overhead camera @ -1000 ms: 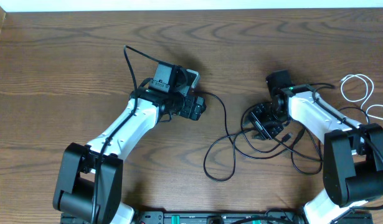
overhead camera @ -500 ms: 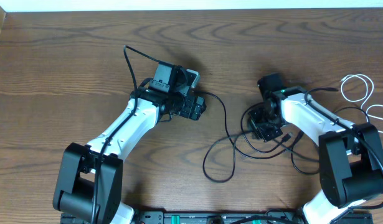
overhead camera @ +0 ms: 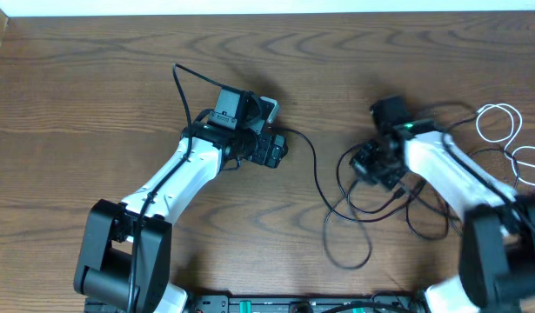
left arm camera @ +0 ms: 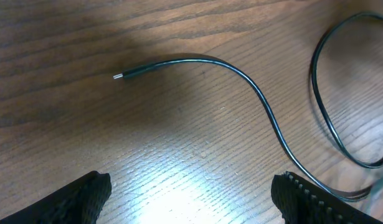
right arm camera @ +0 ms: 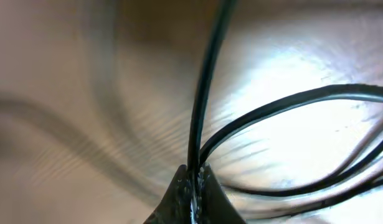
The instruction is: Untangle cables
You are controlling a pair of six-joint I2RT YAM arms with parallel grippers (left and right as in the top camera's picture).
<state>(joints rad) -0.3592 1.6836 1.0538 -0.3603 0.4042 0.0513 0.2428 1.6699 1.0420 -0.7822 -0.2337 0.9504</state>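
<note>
Cables [right arm camera: 207, 81] in right pincer [right arm camera: 194, 178] grip; left pincer [left arm camera: 194, 194] wide above table [left arm camera: 179, 124].

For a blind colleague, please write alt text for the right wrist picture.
The right gripper, shut, pinches a thin black cable that rises to the top edge. More black cables loop beside it over a blurred wooden table.

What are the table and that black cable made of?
The table looks like dark wood, or a wood-look top: grain lines run across it, slightly glossy. The black cable seems coated in smooth plastic or rubber: it curves freely and glints. Its tip looks silvery, probably metal.
</note>
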